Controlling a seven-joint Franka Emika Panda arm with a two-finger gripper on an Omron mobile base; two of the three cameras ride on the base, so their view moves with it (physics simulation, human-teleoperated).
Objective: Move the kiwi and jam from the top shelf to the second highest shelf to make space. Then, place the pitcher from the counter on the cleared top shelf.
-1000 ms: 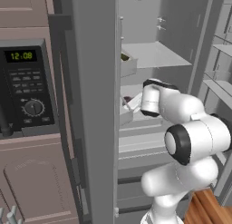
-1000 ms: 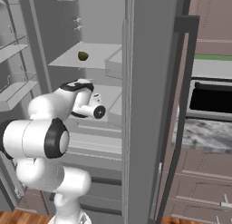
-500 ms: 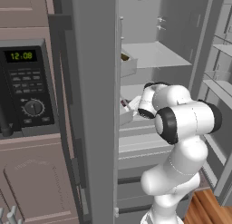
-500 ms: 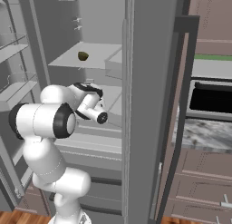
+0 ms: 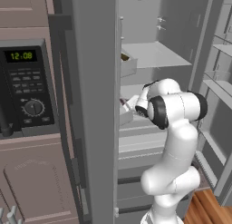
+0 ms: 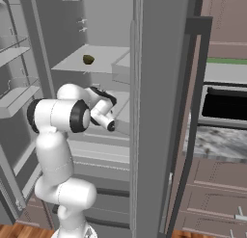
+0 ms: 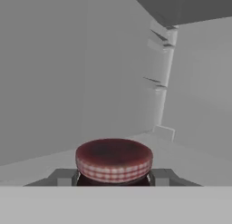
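Where we read each frame from its left edge across, these lines hold:

Microwave: we see the microwave point(image 5: 27, 89) at the left of the left base view, its clock lit green.

Fridge door: the grey fridge door point(image 5: 93, 105) stands edge-on just right of it, running from top to bottom of the frame.

Top shelf: in the right base view the top shelf point(image 6: 103, 59) sits in the upper left quarter; in the left base view it lies at upper centre.

Kiwi: the kiwi point(image 6: 88, 59) rests on the top shelf, upper left of the right base view, well above the arm.

Second highest shelf: the second highest shelf point(image 5: 136, 89) shows just below the top one, near the centre of the left base view, with the wrist reaching in over it.

Gripper: in the hand view we see the gripper point(image 7: 113, 177) at bottom centre, its fingers point(image 7: 63, 177) pressed to either side of the jar.

Jam: the jam point(image 7: 113, 160) stands upright between them, lid up, at lower centre of the hand view; we cannot tell whether it touches the shelf.

Counter: the counter point(image 6: 217, 143) lies at the right of the right base view.
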